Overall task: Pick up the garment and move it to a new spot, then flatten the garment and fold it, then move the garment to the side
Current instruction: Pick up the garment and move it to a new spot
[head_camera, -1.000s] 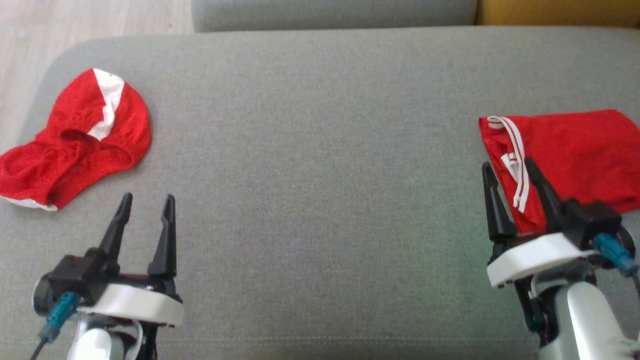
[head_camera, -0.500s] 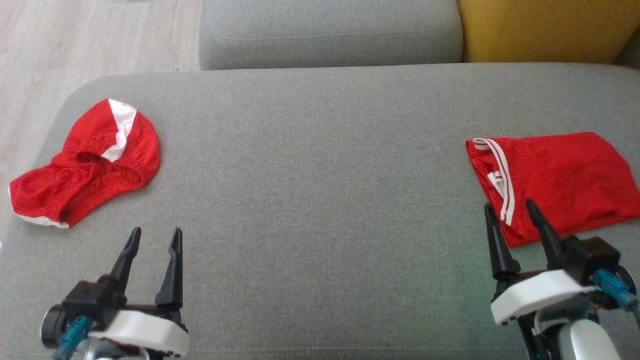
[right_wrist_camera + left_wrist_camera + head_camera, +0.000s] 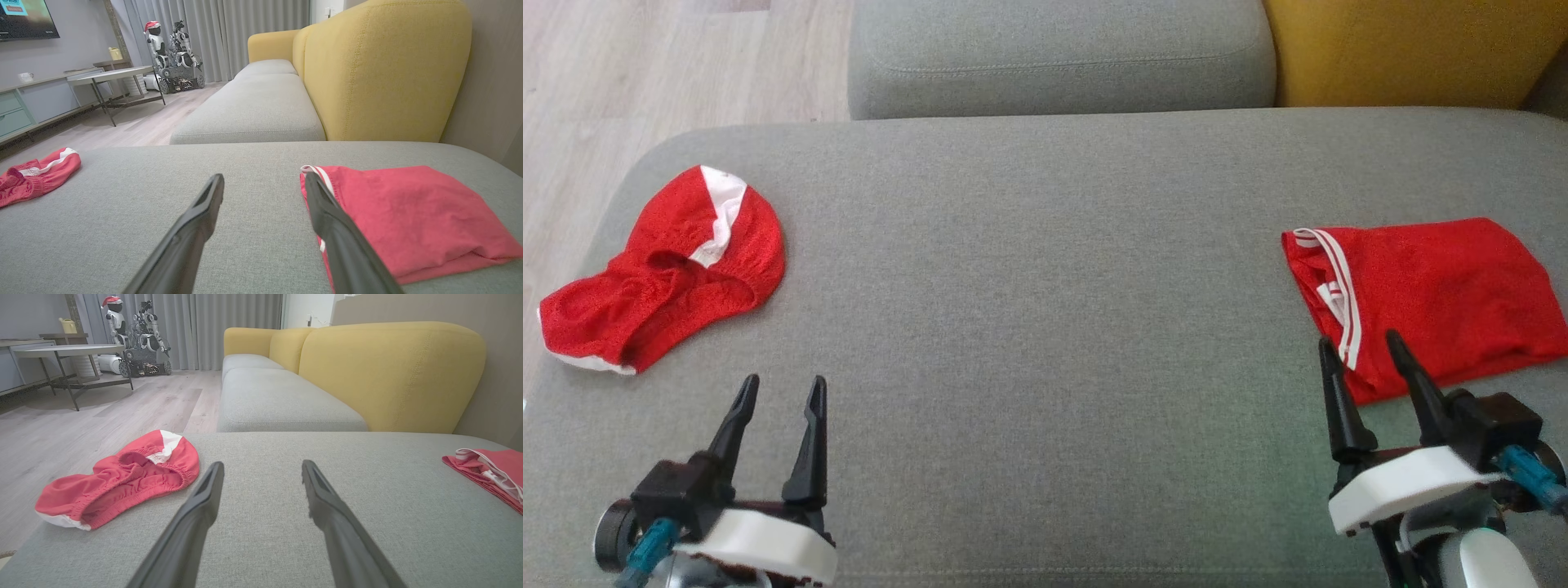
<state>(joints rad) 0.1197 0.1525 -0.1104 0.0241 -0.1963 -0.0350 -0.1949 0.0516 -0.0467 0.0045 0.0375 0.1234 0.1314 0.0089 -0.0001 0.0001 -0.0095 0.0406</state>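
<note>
- Two empty grippers, the left gripper [image 3: 783, 385] at lower left and the right gripper [image 3: 1360, 341] at lower right, hover with fingers parted.
- At the right edge, the folded garment [image 3: 1445, 294] lies flat, seemingly set aside.
- At upper left, the crumpled garment [image 3: 662, 269] likely awaits pickup.

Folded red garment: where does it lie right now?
Head view: the folded red garment lies at the right of the grey seat cushion, just beyond the right tool.

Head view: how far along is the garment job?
Looks done: the folded garment lies flat at the right side of the cushion. In hand: nothing; the left gripper and right gripper are open and empty. Left: the crumpled garment near the left edge is unflattened and unfolded.
</note>
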